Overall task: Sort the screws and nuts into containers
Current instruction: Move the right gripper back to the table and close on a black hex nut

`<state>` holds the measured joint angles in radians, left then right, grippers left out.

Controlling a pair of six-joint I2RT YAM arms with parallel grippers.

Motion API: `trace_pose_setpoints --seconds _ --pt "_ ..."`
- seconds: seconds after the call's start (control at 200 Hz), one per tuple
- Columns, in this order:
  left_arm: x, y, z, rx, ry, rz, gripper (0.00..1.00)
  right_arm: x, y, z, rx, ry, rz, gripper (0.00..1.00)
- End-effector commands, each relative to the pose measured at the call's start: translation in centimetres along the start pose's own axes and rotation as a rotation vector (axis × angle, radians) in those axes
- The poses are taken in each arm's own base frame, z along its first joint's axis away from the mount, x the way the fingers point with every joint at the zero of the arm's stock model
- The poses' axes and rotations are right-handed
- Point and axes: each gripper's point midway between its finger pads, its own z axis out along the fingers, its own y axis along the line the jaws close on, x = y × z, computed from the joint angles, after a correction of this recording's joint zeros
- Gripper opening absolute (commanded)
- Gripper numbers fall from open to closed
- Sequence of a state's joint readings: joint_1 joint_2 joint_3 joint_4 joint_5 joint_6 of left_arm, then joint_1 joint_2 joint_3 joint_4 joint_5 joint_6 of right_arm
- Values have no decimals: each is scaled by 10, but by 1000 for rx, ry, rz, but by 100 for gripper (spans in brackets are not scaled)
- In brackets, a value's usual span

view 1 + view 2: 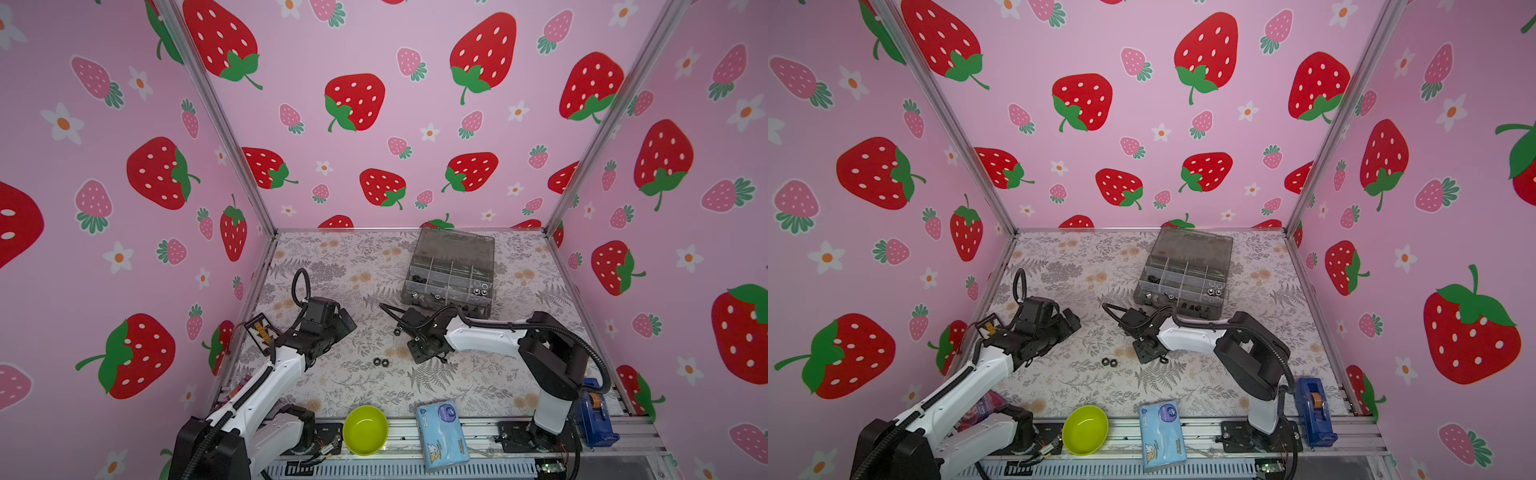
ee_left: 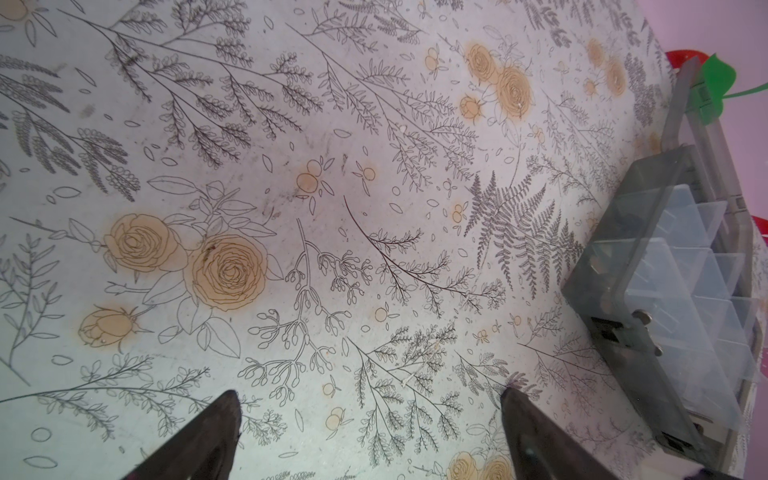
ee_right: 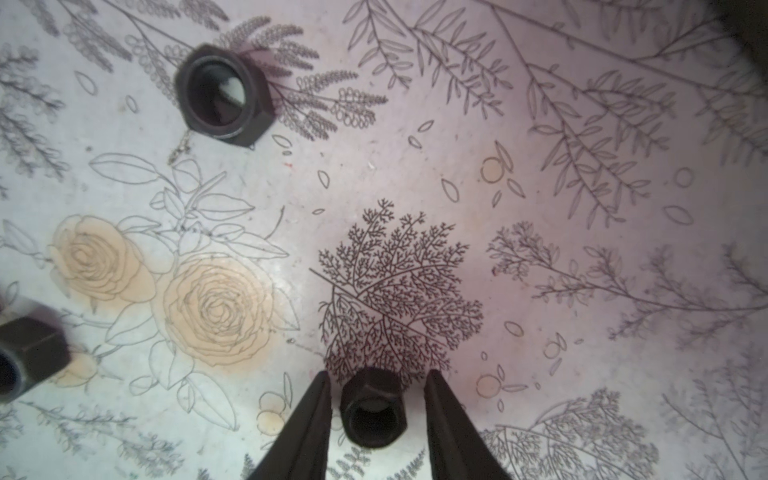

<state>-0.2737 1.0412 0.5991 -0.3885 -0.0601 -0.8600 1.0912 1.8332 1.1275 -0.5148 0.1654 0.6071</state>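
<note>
Hex nut (image 3: 372,386) sits squarely inside our right gripper (image 3: 377,373).
We see jaws narrowly apart, flanking it untouched, holding nothing.

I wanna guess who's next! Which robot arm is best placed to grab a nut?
The right arm. Its jaws sit either side of a black nut, not yet touching. The left arm has its jaws wide open with nothing between them.
</note>
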Motion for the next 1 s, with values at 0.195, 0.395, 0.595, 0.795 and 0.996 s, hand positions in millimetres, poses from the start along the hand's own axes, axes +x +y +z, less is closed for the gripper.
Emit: trace_pose_setpoints --seconds 0.195,0.395,0.595,0.795,0.996 --pt "-3 3 0 -16 -13 -5 99 22 -12 13 63 74 -11 34" --pt "-3 6 -1 -20 -19 -7 99 23 2 14 -22 80 -3 33" --pt "-3 6 -1 -19 -19 -9 99 32 5 13 -61 106 2 33" --pt "-3 5 0 -20 -16 -12 99 44 -8 16 1 146 -18 32" --pt "-4 6 -2 -17 -21 -16 99 48 -11 15 9 160 -27 30"
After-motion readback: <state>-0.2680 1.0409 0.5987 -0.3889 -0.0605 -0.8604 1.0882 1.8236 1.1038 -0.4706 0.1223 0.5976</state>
